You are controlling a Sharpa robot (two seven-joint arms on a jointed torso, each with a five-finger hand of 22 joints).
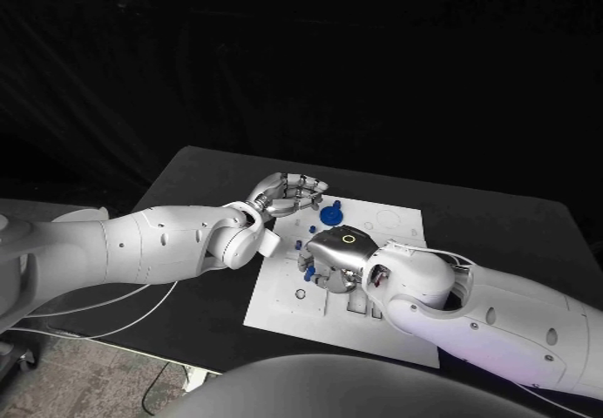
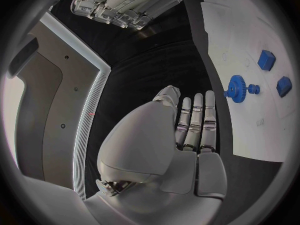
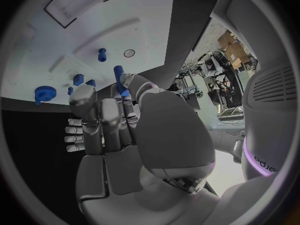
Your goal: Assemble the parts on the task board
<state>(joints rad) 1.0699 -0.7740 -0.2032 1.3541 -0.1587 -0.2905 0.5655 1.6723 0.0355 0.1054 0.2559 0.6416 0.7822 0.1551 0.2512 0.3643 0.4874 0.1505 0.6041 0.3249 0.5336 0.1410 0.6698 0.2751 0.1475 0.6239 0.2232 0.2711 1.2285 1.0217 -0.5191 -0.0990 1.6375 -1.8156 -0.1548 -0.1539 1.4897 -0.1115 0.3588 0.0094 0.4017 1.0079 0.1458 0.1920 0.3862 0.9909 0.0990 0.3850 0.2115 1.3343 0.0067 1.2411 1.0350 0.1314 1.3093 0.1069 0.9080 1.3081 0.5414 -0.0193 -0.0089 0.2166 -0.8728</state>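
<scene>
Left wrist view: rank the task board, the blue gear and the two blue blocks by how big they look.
1. Task board, by far the largest.
2. Blue gear.
3. The two blue blocks: they look about alike, and the fisheye bends things near the rim, so I would not rank them against each other.

Left robot hand (image 1: 287, 192) empty, fingers extended; right robot hand (image 1: 335, 258) pinching, palm down

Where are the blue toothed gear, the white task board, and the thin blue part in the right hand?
blue toothed gear (image 2: 237, 89), left wrist view, disc face
white task board (image 1: 287, 306), head view, bare near corner
thin blue part (image 3: 119, 74), right wrist view, free end
</scene>
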